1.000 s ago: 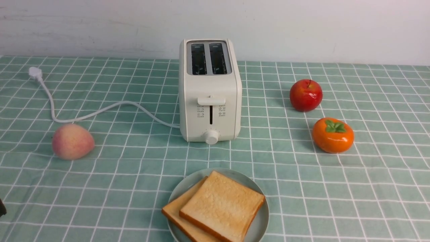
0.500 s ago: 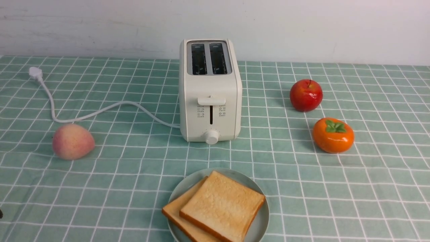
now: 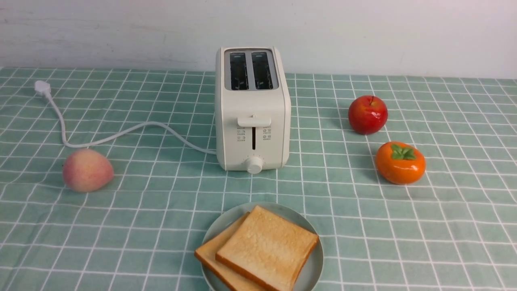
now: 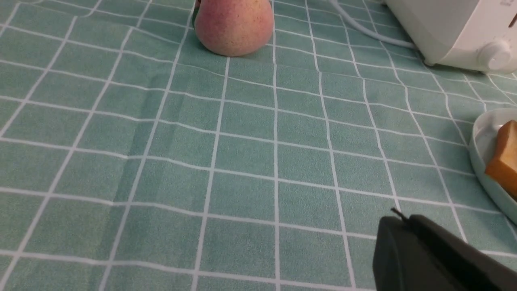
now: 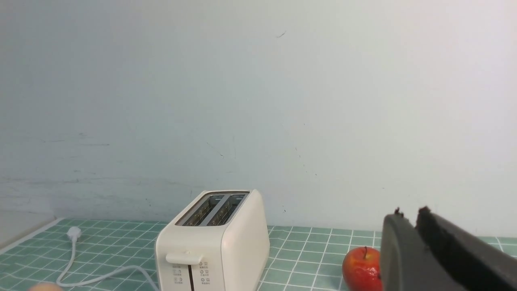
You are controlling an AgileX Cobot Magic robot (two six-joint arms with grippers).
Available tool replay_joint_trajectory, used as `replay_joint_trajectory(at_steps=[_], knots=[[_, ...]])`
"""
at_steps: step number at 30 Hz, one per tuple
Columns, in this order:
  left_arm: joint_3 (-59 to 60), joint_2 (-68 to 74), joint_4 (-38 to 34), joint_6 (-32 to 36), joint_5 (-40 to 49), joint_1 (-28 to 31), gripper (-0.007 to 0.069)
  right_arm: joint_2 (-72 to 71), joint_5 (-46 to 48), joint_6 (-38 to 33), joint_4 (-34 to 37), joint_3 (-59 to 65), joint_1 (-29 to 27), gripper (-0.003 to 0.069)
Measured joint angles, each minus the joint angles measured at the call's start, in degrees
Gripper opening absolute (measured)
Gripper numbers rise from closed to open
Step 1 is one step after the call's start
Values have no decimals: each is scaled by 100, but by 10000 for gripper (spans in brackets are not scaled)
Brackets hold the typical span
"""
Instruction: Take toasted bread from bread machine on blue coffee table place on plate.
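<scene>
Our left gripper (image 4: 398, 216) shows only in its wrist view, as black fingers (image 4: 424, 258) pressed together with no gap between them and nothing held, hanging over the pale teal-green cloth of the blue coffee table (image 4: 242, 153) with its white grid of squares. Just beside those fingers lies the rim of the round pale blue-green plate (image 4: 482, 161), and on it we see a crusted corner of the two square golden-tan slices of toasted bread (image 4: 505, 161). Well beyond the fingers stand a pink-yellow peach (image 4: 233, 25) and a corner of the cream-white boxy bread machine (image 4: 452, 28). Our right gripper (image 5: 408, 214) is raised off the table, its two black fingers (image 5: 452, 250) lying close together with only a slim slit between them, holding nothing; the glossy red apple (image 5: 359, 268) sits just beside them in that view and the toaster stands farther off. In the front view, neither gripper appears: both slices lie overlapped on the plate (image 3: 309, 270), the toast (image 3: 264, 247) near the toaster (image 3: 252, 109), whose two slots are empty, with its white cord (image 3: 101, 137) trailing off and an orange persimmon (image 3: 400, 162) near the apple.
</scene>
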Motion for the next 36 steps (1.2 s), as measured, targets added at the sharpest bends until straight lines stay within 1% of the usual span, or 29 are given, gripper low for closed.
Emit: replay_joint_trajectory(at_steps=[32, 35, 36], knots=[[4, 0, -1, 0, 6, 0, 1, 0, -3, 0, 0, 0, 0, 99], [4, 0, -1, 0, 6, 0, 3, 0, -3, 0, 75, 13, 0, 104], [4, 0, -1, 0, 6, 0, 4, 0, -19, -65, 286, 63, 0, 106]])
